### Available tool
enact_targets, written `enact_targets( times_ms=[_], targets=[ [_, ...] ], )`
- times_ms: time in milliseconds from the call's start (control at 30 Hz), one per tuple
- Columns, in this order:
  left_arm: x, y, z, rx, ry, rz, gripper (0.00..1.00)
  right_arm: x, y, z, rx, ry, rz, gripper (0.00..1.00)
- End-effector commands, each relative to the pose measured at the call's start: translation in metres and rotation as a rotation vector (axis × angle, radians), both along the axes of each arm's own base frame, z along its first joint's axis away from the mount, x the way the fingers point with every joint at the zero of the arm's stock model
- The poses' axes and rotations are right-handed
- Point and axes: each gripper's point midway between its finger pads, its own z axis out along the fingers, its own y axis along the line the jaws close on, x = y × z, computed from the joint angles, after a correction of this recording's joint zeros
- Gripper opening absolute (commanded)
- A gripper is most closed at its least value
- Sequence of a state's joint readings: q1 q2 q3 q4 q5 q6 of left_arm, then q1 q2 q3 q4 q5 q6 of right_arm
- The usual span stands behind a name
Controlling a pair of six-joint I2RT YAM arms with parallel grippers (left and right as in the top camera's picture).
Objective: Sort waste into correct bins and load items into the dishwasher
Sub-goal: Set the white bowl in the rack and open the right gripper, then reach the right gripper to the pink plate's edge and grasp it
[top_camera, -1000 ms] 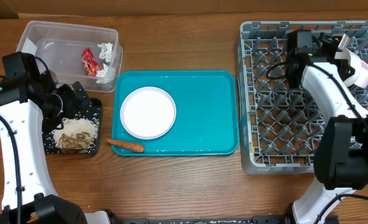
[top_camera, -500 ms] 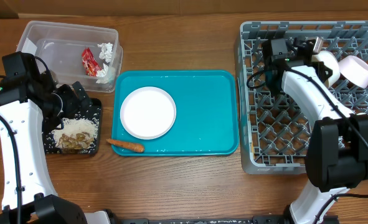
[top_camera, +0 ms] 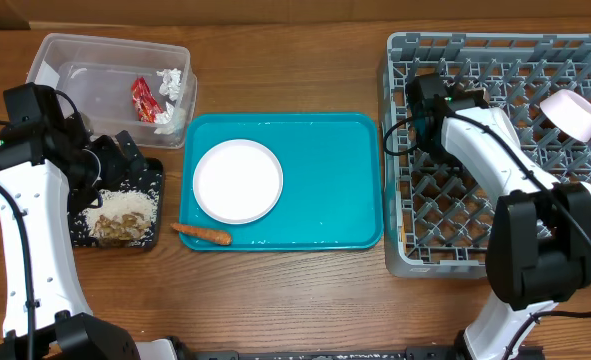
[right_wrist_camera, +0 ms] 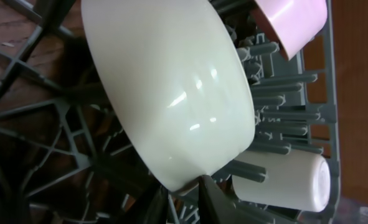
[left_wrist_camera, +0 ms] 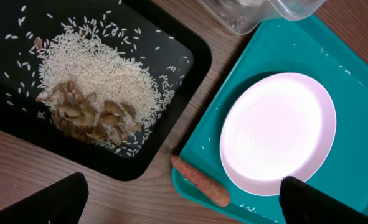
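My right gripper is slightly open at the rim of a white bowl over the grey dish rack; in the overhead view the arm hides that bowl. A pinkish-white bowl and a small white cup rest in the rack. My left gripper is open and empty, above the black tray. The white plate lies on the teal tray. Rice and beige scraps lie in the black tray. The red wrapper and tissue lie in the clear tub. Chopsticks are out of view.
The teal serving tray sits mid-table between the black tray and the rack. The carrot lies across its front left rim. The clear tub stands at the back left. The rack's pegs stand close around my right gripper.
My right arm has moved left across the rack, away from the pinkish bowl at the right edge. My left arm has not moved.
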State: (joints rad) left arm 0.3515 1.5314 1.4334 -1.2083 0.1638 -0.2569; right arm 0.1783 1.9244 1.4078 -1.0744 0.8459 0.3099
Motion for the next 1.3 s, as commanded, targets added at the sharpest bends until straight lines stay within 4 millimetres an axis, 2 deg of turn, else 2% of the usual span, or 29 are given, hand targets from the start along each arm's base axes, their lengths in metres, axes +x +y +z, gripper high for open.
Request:
enact_targets(
  times_ms=[0,233,267,367,433,467,533,600,667,733,833,933,967,1100,1133,1267],
  targets=[
    [0.002,-0.001,0.004,-0.012,-0.014,0.01,1.0,0.001,0.008,0.009,0.089,-0.072,-0.021,0.19],
    [0.002,-0.001,0.004,-0.012,-0.014,0.01,1.0,0.003,0.007,0.044,0.104,-0.175,-0.019,0.2],
    [0.002,-0.001,0.004,-0.012,-0.014,0.01,1.0,0.003,0.007,0.055,0.11,-0.205,-0.018,0.21],
    [0.002,-0.001,0.004,-0.012,-0.014,0.01,1.0,0.003,0.01,0.074,0.138,-0.261,-0.009,0.31],
    [0.002,-0.001,0.004,-0.012,-0.014,0.01,1.0,0.005,0.019,0.083,0.201,-0.293,0.012,0.44],
    [0.002,-0.001,0.004,-0.011,-0.014,0.01,1.0,0.008,0.03,0.084,0.268,-0.299,0.041,0.51],
    [0.002,-0.001,0.004,-0.011,-0.014,0.01,1.0,0.015,0.069,0.079,0.475,-0.275,0.16,0.55],
    [0.002,-0.001,0.004,-0.011,-0.014,0.01,1.0,0.018,0.124,0.074,0.742,-0.232,0.311,0.55],
    [0.002,-0.001,0.004,-0.011,-0.015,0.01,1.0,0.015,0.166,0.077,0.93,-0.211,0.396,0.55],
    [0.002,-0.001,0.004,-0.011,-0.014,0.01,1.0,0.013,0.197,0.081,1.035,-0.195,0.468,0.55],
    [0.001,-0.002,0.003,-0.014,-0.007,0.009,1.0,0.008,0.237,0.083,1.072,-0.182,0.566,0.55],
    [0.0,-0.002,0.001,-0.016,-0.001,0.01,1.0,0.002,0.272,0.075,1.081,-0.15,0.625,0.57],
    [-0.001,-0.002,0.0,-0.017,0.003,0.01,1.0,-0.003,0.289,0.066,1.079,-0.124,0.644,0.57],
    [-0.005,-0.004,-0.007,-0.024,0.022,0.01,1.0,-0.012,0.323,0.032,1.078,-0.047,0.645,0.57],
    [-0.007,-0.005,-0.011,-0.028,0.032,0.01,1.0,-0.014,0.335,0.015,1.072,-0.025,0.619,0.57],
    [-0.01,-0.006,-0.022,-0.035,0.05,0.01,1.0,-0.015,0.359,-0.014,1.041,-0.017,0.617,0.57]
  ],
)
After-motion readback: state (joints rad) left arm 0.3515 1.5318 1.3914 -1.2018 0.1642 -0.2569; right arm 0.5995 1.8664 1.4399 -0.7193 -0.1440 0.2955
